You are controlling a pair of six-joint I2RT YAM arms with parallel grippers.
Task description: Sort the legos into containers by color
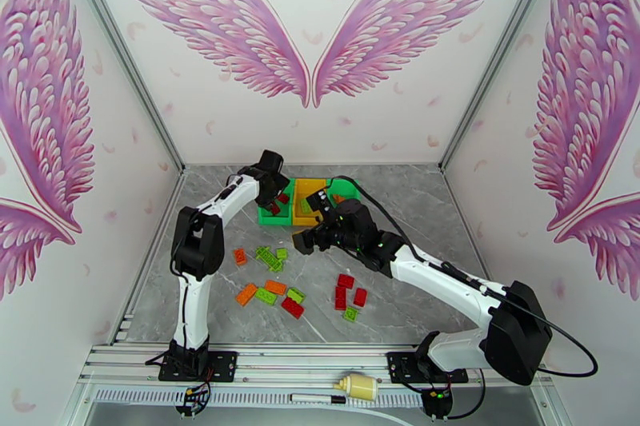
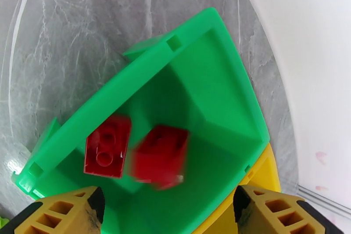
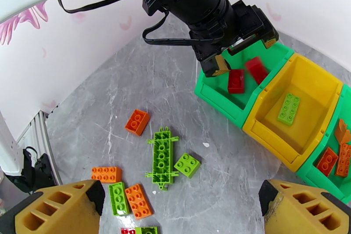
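Grey marble tabletop: at upper centre the left gripper, jaws released, hangs over the leftmost green bin holding two red legos, while the right gripper gapes empty above scattered bricks.

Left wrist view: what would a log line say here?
left gripper: open above green bin | inside: two red bricks, one blurred | right gripper: open, empty
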